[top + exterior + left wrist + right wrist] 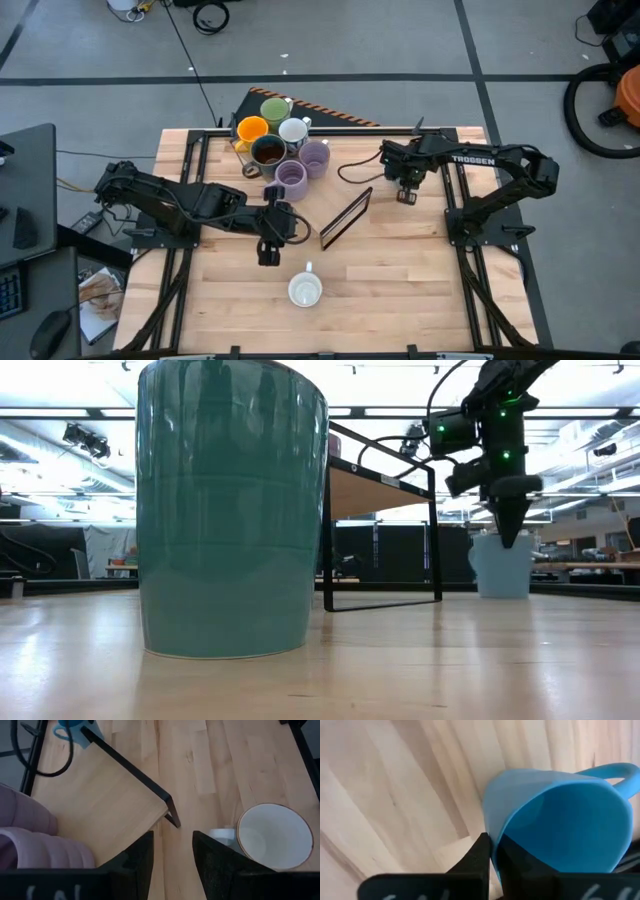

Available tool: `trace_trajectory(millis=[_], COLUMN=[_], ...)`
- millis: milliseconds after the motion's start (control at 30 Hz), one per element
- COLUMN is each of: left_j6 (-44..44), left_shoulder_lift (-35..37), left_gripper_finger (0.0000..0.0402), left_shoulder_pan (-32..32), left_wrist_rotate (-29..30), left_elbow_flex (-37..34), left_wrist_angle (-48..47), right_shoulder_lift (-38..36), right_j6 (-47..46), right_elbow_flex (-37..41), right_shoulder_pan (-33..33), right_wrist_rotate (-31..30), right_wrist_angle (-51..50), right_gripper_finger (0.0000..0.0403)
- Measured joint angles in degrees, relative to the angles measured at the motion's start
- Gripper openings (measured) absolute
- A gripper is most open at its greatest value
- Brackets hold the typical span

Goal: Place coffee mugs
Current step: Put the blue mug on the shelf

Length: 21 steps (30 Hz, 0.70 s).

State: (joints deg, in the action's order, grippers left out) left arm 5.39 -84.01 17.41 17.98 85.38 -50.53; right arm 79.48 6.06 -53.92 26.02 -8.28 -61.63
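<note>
1. The plain white handled ceramic mug (305,289) stands alone on the near table, just ahead of the left gripper (269,252), whose jaws are parted and empty.
2. The right gripper (492,851), farther back, is clamped on the rim of the blue glazed ceramic mug (559,818).
3. Judged rigid, slick and breakable; rim holds suit.
4. The remaining mugs (279,145) cluster at the far edge.

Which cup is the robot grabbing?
The small blue ceramic mug. The right end effector is shut on its rim, far from the clustered mugs.
</note>
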Motion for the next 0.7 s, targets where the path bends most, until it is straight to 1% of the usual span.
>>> trace_trajectory(millis=[167,267,367,433,533,700], left_j6=[-0.04,-0.07,-0.09,-0.09,-0.13,-0.14], left_shoulder_lift=[0.0,0.0,0.0,0.0,0.0,0.0], left_gripper_finger=[0.0141,0.0141,0.0141,0.0141,0.0141,0.0141], left_shoulder_pan=[0.0,0.02,0.0,0.0,0.0,0.0], left_wrist_rotate=[0.0,-0.02,0.0,0.0,-0.02,0.0], left_elbow_flex=[0.0,0.0,0.0,0.0,0.0,0.0], left_wrist_angle=[1.09,1.17,1.19,1.17,1.14,1.13], right_shoulder_lift=[0.0,0.04,0.07,0.07,0.07,0.0], right_j6=[-10.23,-14.03,-15.1,-13.85,-9.15,0.79], right_elbow_flex=[-0.46,-0.45,-0.45,-0.45,-0.59,-3.7], right_shoulder_pan=[0.04,0.72,1.74,2.28,2.61,2.14], right_wrist_rotate=[2.79,5.75,8.51,9.0,8.06,6.14], right_wrist_angle=[0.16,1.77,3.38,4.14,3.23,-2.34], right_gripper_finger=[0.0023,0.0051,0.008,0.0093,0.011,0.0131])
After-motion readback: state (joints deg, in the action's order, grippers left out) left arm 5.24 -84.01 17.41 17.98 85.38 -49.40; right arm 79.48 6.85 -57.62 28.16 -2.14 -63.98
